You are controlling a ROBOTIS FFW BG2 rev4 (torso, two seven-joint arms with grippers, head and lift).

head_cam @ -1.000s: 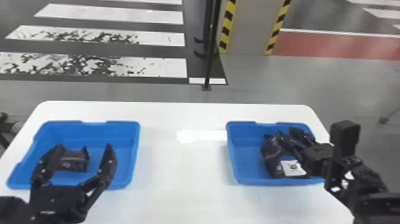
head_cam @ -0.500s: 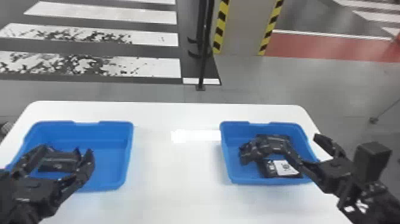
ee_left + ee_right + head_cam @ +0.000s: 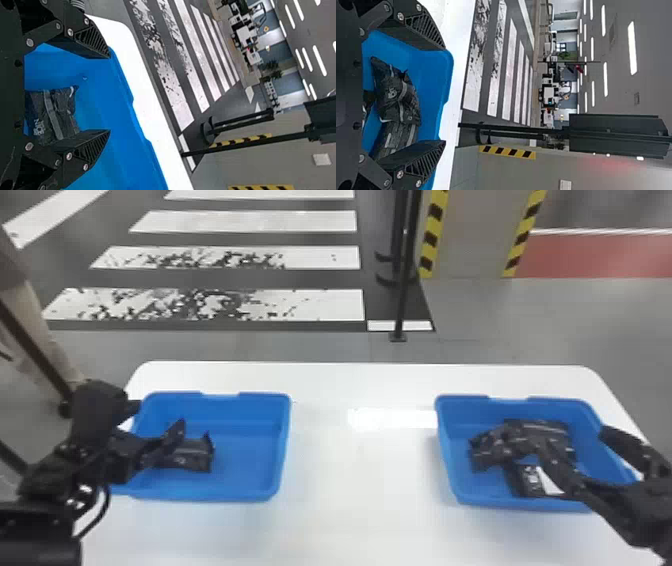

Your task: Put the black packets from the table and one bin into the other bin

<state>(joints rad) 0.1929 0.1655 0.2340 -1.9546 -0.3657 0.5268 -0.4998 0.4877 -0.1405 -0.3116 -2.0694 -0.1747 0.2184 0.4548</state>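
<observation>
Across a white tabletop (image 3: 325, 470), the left bin (image 3: 284, 440) holds one black packet (image 3: 195, 455), the right bin (image 3: 450, 470) several packets (image 3: 550, 431); left pincer (image 3: 159, 415) and right pincer (image 3: 574, 440) gape wide, empty.

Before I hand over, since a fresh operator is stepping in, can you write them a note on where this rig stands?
Left pincer: open, over the left bin, nothing gripped.
Right pincer: open, over the right bin, nothing gripped.
Packets: one black packet in the left bin; several black packets piled in the right.
Done: the right bin looks like the destination, so those packets seem delivered.
Left: probably the left bin's packet, to go across.
</observation>
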